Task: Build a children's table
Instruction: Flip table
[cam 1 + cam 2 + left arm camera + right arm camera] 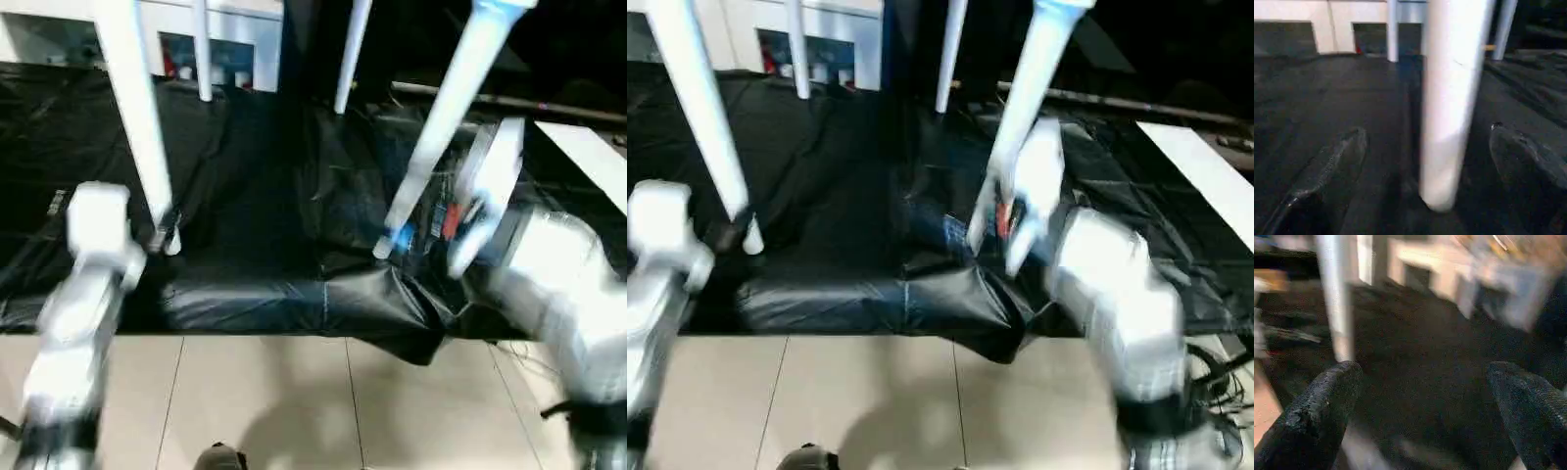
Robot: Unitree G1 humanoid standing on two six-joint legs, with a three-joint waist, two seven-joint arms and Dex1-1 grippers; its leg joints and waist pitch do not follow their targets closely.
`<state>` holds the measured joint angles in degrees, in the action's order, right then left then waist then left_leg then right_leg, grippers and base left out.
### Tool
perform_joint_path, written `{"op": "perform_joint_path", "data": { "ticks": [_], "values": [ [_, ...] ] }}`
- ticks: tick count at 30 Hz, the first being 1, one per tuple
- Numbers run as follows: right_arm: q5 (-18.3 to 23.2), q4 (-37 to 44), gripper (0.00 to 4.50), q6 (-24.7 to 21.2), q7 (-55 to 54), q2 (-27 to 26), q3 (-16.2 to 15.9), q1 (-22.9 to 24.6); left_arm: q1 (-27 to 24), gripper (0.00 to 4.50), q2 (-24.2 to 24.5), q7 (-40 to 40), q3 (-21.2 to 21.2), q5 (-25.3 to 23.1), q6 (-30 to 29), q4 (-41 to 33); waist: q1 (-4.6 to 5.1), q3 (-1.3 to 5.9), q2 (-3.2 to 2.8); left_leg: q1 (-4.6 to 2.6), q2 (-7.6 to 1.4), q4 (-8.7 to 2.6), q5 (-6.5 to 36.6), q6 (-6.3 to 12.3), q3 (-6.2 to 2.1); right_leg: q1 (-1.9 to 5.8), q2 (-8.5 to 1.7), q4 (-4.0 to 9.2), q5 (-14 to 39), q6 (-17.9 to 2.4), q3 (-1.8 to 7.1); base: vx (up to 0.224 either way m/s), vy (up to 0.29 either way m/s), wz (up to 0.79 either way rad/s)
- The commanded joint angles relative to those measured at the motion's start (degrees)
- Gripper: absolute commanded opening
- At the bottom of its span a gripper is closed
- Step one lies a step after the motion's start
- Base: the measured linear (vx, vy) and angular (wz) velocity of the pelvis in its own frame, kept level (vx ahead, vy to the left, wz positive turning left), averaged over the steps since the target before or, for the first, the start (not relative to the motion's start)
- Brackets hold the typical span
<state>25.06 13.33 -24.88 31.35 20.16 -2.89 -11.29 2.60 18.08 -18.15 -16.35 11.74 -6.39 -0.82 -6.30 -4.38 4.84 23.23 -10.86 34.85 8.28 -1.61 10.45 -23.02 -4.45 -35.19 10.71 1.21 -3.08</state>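
On the black-draped table (245, 294) stand white legs (137, 127), unlabelled; both jaws gape empty.

Both silver forearms are reaching forward from the near edge, the left arm (83, 294) at the left and the right arm (558, 284) at the right. The left hand (1425, 161) is standing wide open, its 2 black fingers (1327, 171) spread well apart. The right hand (1420, 406) is also gaping wide, its 2 fingers (1322, 406) far apart.
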Motion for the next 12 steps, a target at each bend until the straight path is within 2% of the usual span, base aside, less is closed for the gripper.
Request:
{"op": "perform_joint_path", "data": {
  "ticks": [1,3,4,5,6,7,8,9,10,11,12],
  "values": [
    [-1.9,0.5,4.49,-2.9,-5.4,-0.4,1.4,2.0,-2.6,4.47,-1.1,-1.2,1.7,1.8,-1.1,-6.1,0.29,3.31,-2.50,-3.32,-2.66,-6.04,40.0,-8.75,-2.73,-0.31,-3.80,6.28,29.6,-5.9,1.67,0.000,0.000,0.00],
    [-4.2,0.3,4.49,-2.8,-10.6,-3.0,2.8,5.1,-6.3,4.47,-2.8,1.5,3.3,0.2,-1.6,-10.7,0.42,3.17,-2.34,-3.80,-2.57,-5.91,41.8,-8.63,-2.69,-0.51,-3.67,6.75,31.6,-4.9,1.47,0.000,0.000,0.00],
    [-5.4,0.4,4.49,-2.4,-12.1,-3.7,2.7,6.6,-7.6,4.47,-4.5,3.6,4.6,-0.6,-2.4,-13.2,0.50,2.92,-2.64,-3.84,-2.58,-5.94,42.7,-8.67,-2.87,-0.45,-3.79,7.15,33.3,-4.4,1.23,0.000,0.000,0.00],
    [-7.0,0.3,4.49,-2.0,-13.9,-4.3,2.4,7.8,-8.7,4.47,-6.5,6.5,6.2,-2.1,-3.9,-15.4,0.61,2.73,-2.93,-3.76,-2.75,-6.24,43.8,-8.91,-3.08,-0.07,-3.69,7.25,33.6,-4.1,0.82,0.000,0.000,0.00],
    [-7.8,0.2,4.49,-3.2,-15.5,-4.9,2.2,8.6,-9.0,4.47,-8.5,9.3,7.9,-4.0,-4.6,-16.7,0.55,2.71,-3.29,-3.97,-2.87,-6.38,44.8,-9.23,-3.20,0.03,-3.49,7.32,33.3,-4.0,0.58,0.000,0.000,0.00],
    [-7.8,0.2,4.49,-3.4,-15.8,-5.0,2.2,8.7,-9.0,4.47,-8.9,9.7,8.0,-4.3,-4.2,-16.8,0.89,2.35,-3.03,-4.24,-2.82,-6.70,46.6,-8.99,-3.11,0.08,-2.88,7.83,34.4,-3.1,-0.24,0.000,0.000,0.00],
    [-8.0,0.3,4.49,-3.3,-16.5,-5.5,2.1,9.0,-9.2,4.47,-9.9,11.1,8.5,-5.7,-2.8,-16.9,1.08,1.99,-3.28,-4.81,-2.63,-6.87,48.4,-8.50,-2.79,0.04,-2.29,8.57,36.7,-2.2,-1.52,0.000,0.000,0.00],
    [-8.4,0.3,4.49,-2.3,-17.7,-6.4,2.2,9.4,-9.4,4.47,-11.1,13.2,9.1,-8.4,-1.2,-16.7,1.66,1.68,-3.84,-2.59,-3.33,-9.50,50.9,-8.37,-2.50,2.68,-0.93,6.41,34.6,-1.8,-3.34,-0.059,0.010,-0.09],
    [-8.4,0.1,4.49,-2.0,-18.2,-6.9,2.3,9.6,-9.5,4.47,-11.6,13.8,9.7,-9.7,-0.5,-16.3,0.26,1.87,-4.89,1.46,-4.45,-12.91,53.3,-8.69,-1.91,6.45,-0.42,-2.27,27.3,-3.0,-2.50,-0.115,-0.012,-0.04],
    [-8.5,0.0,4.49,-1.4,-18.4,-7.1,2.4,9.8,-9.6,4.47,-11.6,13.9,10.1,-10.2,-0.2,-16.1,-3.26,1.79,-4.07,4.78,-4.45,-14.72,52.8,-7.07,1.82,7.06,0.63,-8.72,17.5,-2.7,-0.88,-0.115,-0.012,-0.04],
    [-9.0,-0.3,4.49,-0.4,-19.1,-7.5,2.5,10.1,-9.8,4.47,-11.7,13.9,10.8,-10.9,-0.3,-15.9,-1.84,2.93,0.05,-1.76,-2.53,-6.69,38.8,-5.87,1.67,1.14,-2.51,-1.80,41.2,2.7,4.56,-0.089,-0.011,0.04]
  ]
}}
